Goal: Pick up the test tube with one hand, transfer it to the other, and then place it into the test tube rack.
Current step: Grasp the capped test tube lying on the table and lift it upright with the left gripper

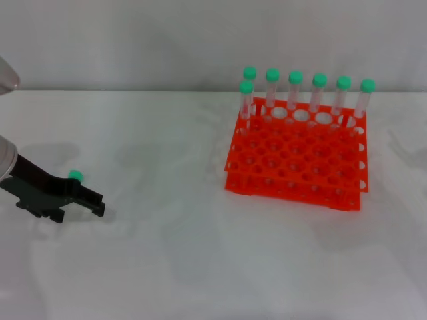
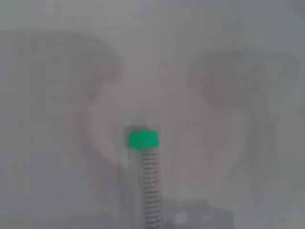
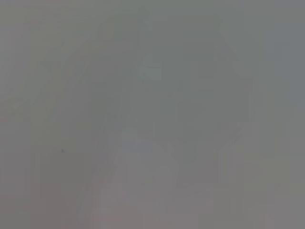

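Seven green-capped tubes stand in the test tube rack [image 1: 295,160] — six in a row along the far edge, one more just in front of the leftmost, a step nearer the camera. One rack only, bright orange-red, tiered, sitting right of centre on the white desk [image 1: 173,260]; the holes in front of the standing tubes are vacant. One loose test tube [image 1: 75,176] lies at the left side of the desk, well apart from the rack; in the head view only its green cap shows, peeking out just behind the black left gripper [image 1: 93,203]. That gripper is low over the desk at the left edge, fingers pointing toward the rack side. The left wrist view shows the same tube [image 2: 148,181] lengthwise, cap at the far end, printed graduation marks along its clear body, resting on the desk — the fingers are not closed on it, they stand wide open. The right arm is not seen in the head view, and the right wrist view gives only a featureless grey blur.
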Robot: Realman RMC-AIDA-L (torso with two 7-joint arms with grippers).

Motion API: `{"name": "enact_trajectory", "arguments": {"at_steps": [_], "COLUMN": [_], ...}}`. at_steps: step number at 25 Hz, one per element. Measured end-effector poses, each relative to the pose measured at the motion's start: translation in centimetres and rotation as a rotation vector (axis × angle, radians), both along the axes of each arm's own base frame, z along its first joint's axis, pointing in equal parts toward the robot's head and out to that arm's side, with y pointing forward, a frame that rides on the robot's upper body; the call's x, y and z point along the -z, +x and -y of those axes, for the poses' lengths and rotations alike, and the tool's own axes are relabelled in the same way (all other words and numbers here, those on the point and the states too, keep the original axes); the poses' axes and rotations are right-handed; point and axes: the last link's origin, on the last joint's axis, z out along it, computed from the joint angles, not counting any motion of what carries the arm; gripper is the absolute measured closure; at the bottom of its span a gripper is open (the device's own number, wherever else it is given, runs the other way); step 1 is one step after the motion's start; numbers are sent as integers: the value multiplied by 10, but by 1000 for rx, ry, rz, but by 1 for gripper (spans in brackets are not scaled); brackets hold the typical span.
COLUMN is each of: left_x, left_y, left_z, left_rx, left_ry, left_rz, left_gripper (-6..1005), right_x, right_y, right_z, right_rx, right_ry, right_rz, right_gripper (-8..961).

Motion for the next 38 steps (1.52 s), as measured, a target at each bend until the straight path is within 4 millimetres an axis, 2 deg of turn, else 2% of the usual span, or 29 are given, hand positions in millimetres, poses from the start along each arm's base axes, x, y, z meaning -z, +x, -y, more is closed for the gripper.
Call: {"name": "enact_trajectory", "arguments": {"at_steps": [7,15,24,38], "left_x": [-10,-1,6,6], "left_y": [5,7,-1,-12], "left_z": [-6,-5,0,3], "left_rx": [0,2,-12,-16], "left_ry": [-8,-40,-46,-39], "left_rz": [-58,-83,-86,-114], "left_gripper": [114,114,115,116], "right_x": [1,1,2,2], "right_y": [3,6,8,7], "right_z": [0,3,4,3], "right_rx": [16,27,32,30], "right_ry": [-8,-9,-10,-11], "right_rz": [-2,-3,-2,-3], "right_gripper": [80,81,81,80]}}
